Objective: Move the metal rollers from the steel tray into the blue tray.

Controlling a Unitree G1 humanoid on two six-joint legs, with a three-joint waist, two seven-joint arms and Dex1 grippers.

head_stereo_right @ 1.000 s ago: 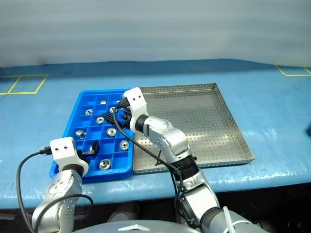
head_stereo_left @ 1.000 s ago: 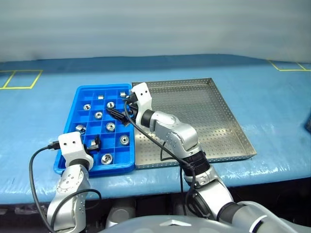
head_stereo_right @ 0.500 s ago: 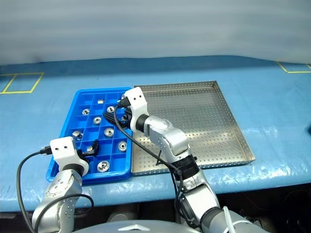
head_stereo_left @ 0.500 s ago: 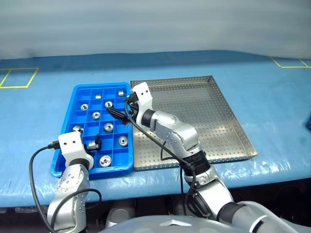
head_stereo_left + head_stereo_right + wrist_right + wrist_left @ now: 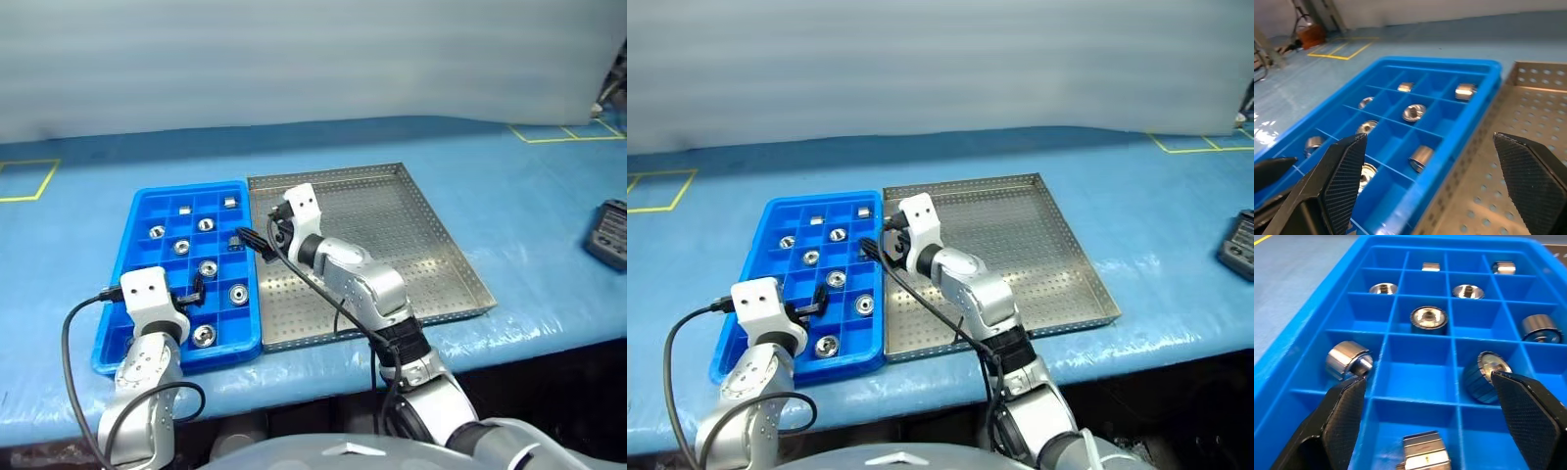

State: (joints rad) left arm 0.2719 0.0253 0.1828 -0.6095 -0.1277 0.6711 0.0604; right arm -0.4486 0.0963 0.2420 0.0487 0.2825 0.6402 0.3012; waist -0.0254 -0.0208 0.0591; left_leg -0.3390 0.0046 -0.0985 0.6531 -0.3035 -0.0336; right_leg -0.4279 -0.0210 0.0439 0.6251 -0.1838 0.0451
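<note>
The left gripper [image 5: 193, 291] sits at about 8 o'clock in the head view, its forearm rising from the lower edge and pointing toward 1 o'clock; both black fingers [image 5: 1342, 416] stand spread wide with nothing between them. The right arm extends from 5 o'clock toward 11 o'clock, elbow bent. The right gripper [image 5: 251, 242] is likewise spread wide and empty.

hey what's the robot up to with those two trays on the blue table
It is sorting metal rollers into the compartments of the blue tray. The steel tray beside it looks emptied. The right gripper hangs open and empty over the blue tray's edge next to the steel tray, and the left gripper hangs open over the blue tray's near end, holding nothing.
</note>
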